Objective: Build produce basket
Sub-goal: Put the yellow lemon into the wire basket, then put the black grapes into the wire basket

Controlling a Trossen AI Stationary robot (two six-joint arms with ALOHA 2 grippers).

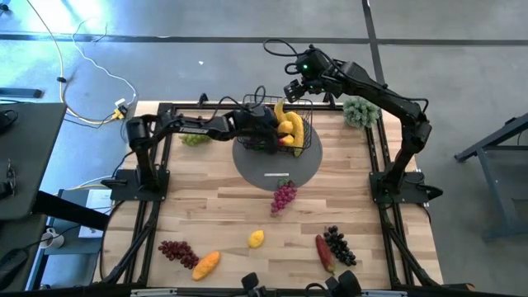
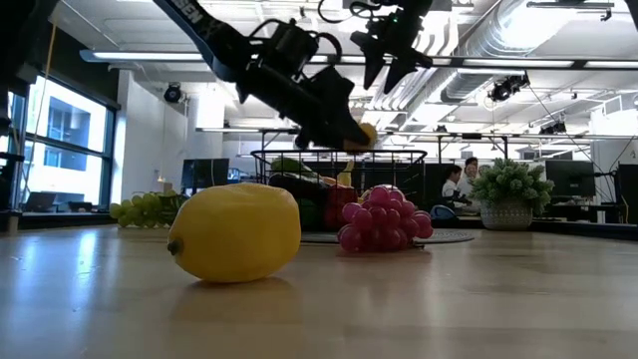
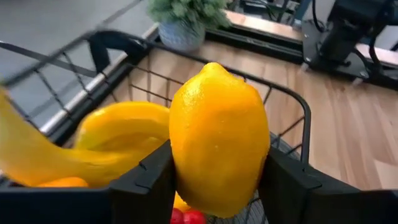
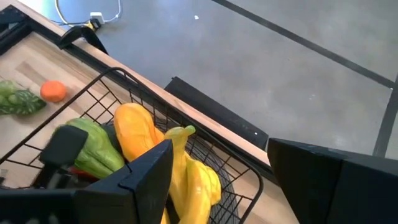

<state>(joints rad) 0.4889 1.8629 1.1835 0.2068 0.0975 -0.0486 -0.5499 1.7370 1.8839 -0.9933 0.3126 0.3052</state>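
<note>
The black wire basket (image 1: 304,136) stands on a flat grey disc (image 1: 276,169) toward the table's far side. It holds yellow bananas (image 4: 189,177), an orange-yellow fruit (image 4: 135,137) and a green piece (image 4: 93,149). My left gripper (image 3: 217,168) reaches in from the table's left, is shut on a lemon (image 3: 217,137) and hangs above the basket's rim (image 3: 292,99). In the low view that lemon (image 2: 364,135) sits above the basket (image 2: 339,170). My right gripper (image 4: 221,165) is open and hovers higher, over the basket's far edge (image 1: 299,82). My left gripper pinches the lemon by its two long sides (image 3: 180,155) between both fingers (image 3: 146,180). The fingers come nearly level from the table's left. The lemon is lifted clear above the basket, one pointed end (image 3: 214,65) facing away from the wrist.
Loose produce lies on the table: purple grapes (image 1: 283,196) at the disc's near edge, a second lemon (image 1: 256,238), dark red grapes (image 1: 177,252), an orange piece (image 1: 206,264), a red pepper (image 1: 323,252), dark grapes (image 1: 338,245), green grapes (image 1: 195,139). A potted plant (image 1: 360,111) stands at the far right corner.
</note>
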